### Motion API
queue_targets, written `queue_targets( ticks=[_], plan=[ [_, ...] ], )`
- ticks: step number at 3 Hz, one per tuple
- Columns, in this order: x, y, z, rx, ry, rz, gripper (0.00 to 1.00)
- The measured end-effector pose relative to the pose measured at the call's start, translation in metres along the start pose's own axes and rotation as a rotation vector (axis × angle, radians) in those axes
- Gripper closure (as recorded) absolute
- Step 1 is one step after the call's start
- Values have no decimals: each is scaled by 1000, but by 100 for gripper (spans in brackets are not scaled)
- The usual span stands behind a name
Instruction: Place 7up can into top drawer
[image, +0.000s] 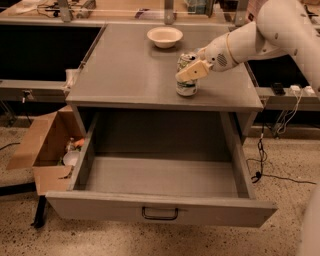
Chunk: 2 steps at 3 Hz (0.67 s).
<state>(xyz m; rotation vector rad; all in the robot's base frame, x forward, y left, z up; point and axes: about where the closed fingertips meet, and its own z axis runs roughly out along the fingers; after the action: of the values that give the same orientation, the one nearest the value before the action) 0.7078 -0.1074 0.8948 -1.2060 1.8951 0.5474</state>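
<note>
The 7up can (186, 89), silver-white with green marks, stands upright on the grey cabinet top near its front edge. My gripper (185, 70) comes in from the right on a white arm and straddles the can's upper half. One cream finger (192, 71) lies across the can's front; the other is hidden behind the can. The top drawer (100, 204) is pulled fully open below, with a dark wire handle (160, 214) on its front panel. The drawer holds nothing.
A cream bowl (165, 36) sits at the back of the cabinet top (125, 75). A brown cardboard box (42, 150) with small items stands on the floor to the left of the drawer. Cables and a power strip (292, 90) lie to the right.
</note>
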Motion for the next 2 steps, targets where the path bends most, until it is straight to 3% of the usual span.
queue_targets(
  ticks=[1,2],
  plan=[
    [-17,18,-7,-34,-55,-48,71],
    [-50,68,-30,-114,-149,-153,100]
  ],
)
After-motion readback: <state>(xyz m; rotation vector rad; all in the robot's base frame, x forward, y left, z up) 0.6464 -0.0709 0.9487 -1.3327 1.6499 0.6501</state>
